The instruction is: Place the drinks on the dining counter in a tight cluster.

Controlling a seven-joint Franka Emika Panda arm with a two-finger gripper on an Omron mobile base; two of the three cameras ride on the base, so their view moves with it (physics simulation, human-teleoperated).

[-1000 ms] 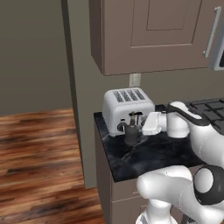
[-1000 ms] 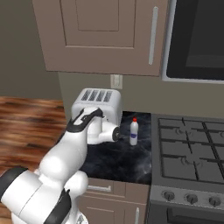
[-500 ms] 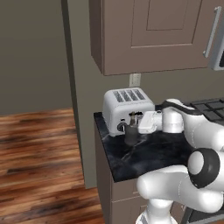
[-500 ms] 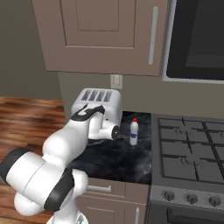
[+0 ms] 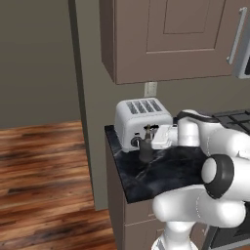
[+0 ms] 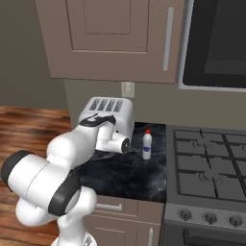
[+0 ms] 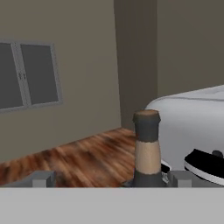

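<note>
Closer now than a second ago, my gripper (image 5: pixel 147 137) reaches the dark grey bottle (image 5: pixel 145 149) before the toaster (image 5: pixel 138 120), jaws spread wide. Right base: white red-capped bottle (image 6: pixel 147 145) waits alongside. Hand view: bottle neck (image 7: pixel 146 151) between my fingertips (image 7: pixel 42 178); next, I judge, close squarely.

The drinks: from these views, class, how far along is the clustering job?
Done: nothing visible. The dark grey bottle and the white red-capped bottle stand on the worktop by the toaster. In hand: open gripper at the dark bottle's neck. Left: grasping, carrying, clustering.
</note>
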